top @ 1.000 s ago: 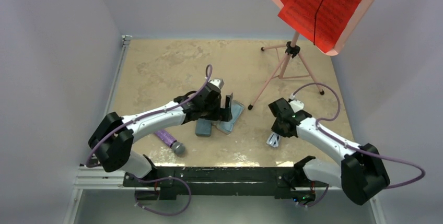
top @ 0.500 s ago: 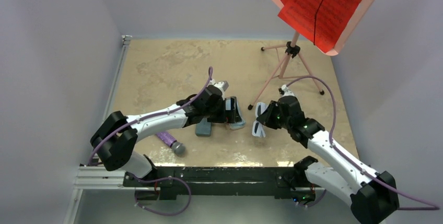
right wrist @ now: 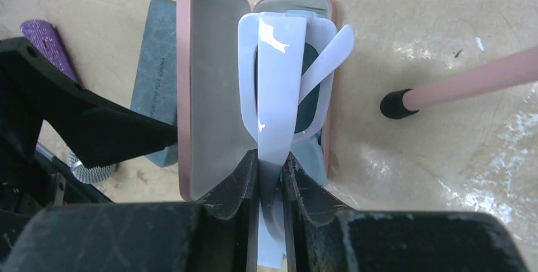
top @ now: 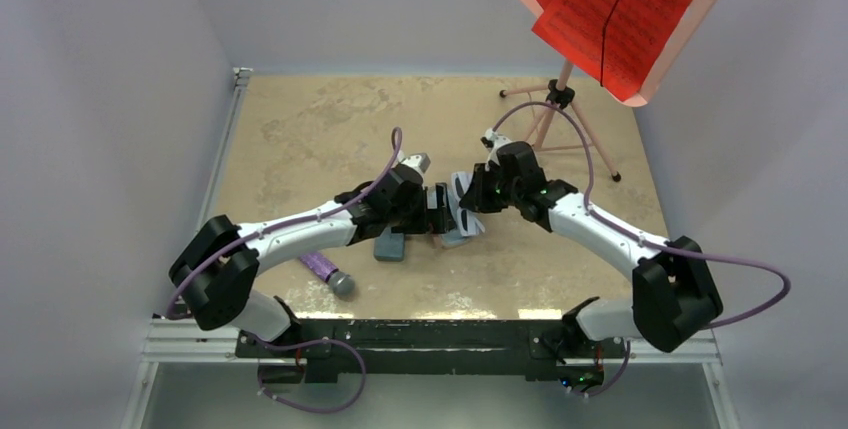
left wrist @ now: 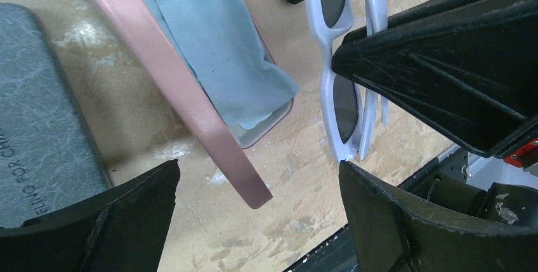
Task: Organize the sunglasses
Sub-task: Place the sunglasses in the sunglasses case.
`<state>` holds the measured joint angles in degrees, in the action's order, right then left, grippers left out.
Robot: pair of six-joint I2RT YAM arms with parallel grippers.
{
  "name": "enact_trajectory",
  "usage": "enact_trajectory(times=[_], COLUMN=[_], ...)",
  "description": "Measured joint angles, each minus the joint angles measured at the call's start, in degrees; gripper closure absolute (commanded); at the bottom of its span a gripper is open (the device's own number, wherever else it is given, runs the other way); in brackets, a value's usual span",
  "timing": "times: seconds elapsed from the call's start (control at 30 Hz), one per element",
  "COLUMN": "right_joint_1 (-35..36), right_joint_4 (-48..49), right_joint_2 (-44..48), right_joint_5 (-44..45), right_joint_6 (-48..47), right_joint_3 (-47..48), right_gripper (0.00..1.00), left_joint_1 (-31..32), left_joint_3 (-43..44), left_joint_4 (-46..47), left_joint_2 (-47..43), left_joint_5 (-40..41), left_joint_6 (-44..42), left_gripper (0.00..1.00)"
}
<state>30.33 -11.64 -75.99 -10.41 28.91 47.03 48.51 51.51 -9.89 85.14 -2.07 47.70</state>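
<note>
While right gripper (right wrist: 269, 170) is clamped on the white sunglasses (right wrist: 279, 75), hung just over the open pink case (right wrist: 212, 94), best lower them flat onto the cloth (left wrist: 209, 37) before release, left gripper (left wrist: 257, 180) spread astride the lid (left wrist: 169, 75).

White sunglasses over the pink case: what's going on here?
The right gripper is shut on the white sunglasses, holding them over the open pink case, where a light blue cloth lies. The left gripper is open, its fingers either side of the case's raised lid, not gripping it. The glasses are not yet released.
</note>
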Motion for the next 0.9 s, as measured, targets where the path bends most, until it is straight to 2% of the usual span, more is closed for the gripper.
enact_trajectory(times=[0.4,0.9], right_joint_1=[3.4,5.4], right_joint_4=[0.5,0.3], right_joint_2=[-14.1,-22.4], right_joint_5=[-1.4,0.7], right_joint_6=[-4.4,-5.0], right_joint_3=[7.1,9.8], right_gripper=[1.0,1.0], left_joint_1=[-0.4,-0.9], left_joint_3=[-2.7,-5.8], left_joint_4=[-0.4,0.0], left_joint_2=[-3.7,-5.0], left_joint_5=[5.1,6.8], left_joint_6=[3.3,6.3], left_gripper=[0.0,0.0])
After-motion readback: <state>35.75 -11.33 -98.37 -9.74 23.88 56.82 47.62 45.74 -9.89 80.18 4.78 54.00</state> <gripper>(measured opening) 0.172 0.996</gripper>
